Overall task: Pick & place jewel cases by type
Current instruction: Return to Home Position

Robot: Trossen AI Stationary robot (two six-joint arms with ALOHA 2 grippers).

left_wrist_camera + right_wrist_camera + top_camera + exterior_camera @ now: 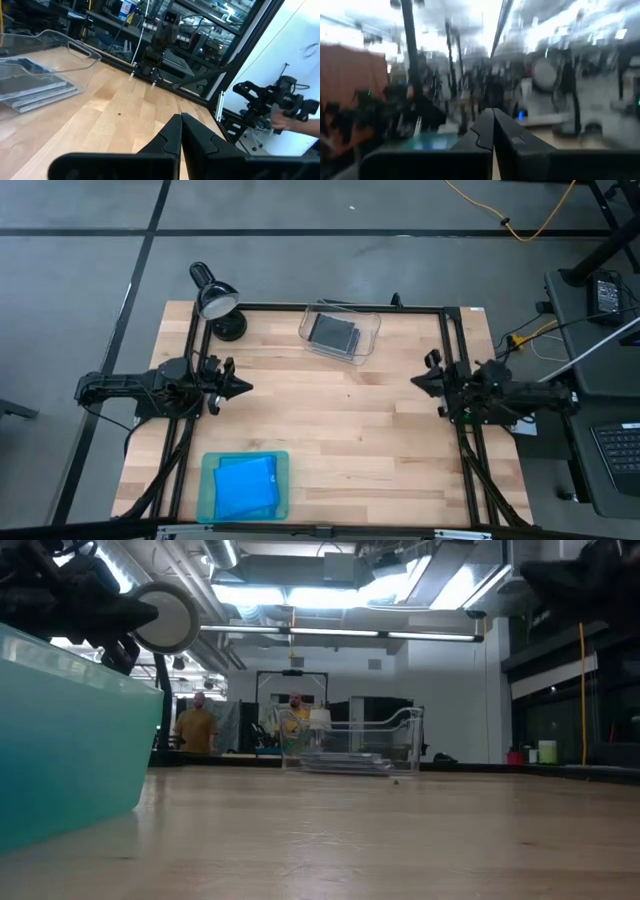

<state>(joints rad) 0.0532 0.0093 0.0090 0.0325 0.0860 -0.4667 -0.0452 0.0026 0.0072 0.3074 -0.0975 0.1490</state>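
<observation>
The bright blue jewel cases [246, 486] lie stacked in the teal-green tray [210, 480] near the table's near-left corner; its wall [60, 740] fills the low view's left. The dark grey jewel cases [333, 332] lie stacked in the clear plastic bin [368, 328] at the far edge, also the clear bin [350, 745] and the stacked cases [35, 87]. My left gripper [243, 388] [181, 120] is shut, hovering at the table's left side, holding nothing. My right gripper [416, 381] [493, 117] is shut, hovering at the right side, holding nothing.
A black desk lamp [215, 300] stands at the far-left corner. A black frame [330, 307] runs along the table's far edge and sides. Bare wood [340, 420] lies between the two grippers. Two people [195, 725] stand in the room beyond the table.
</observation>
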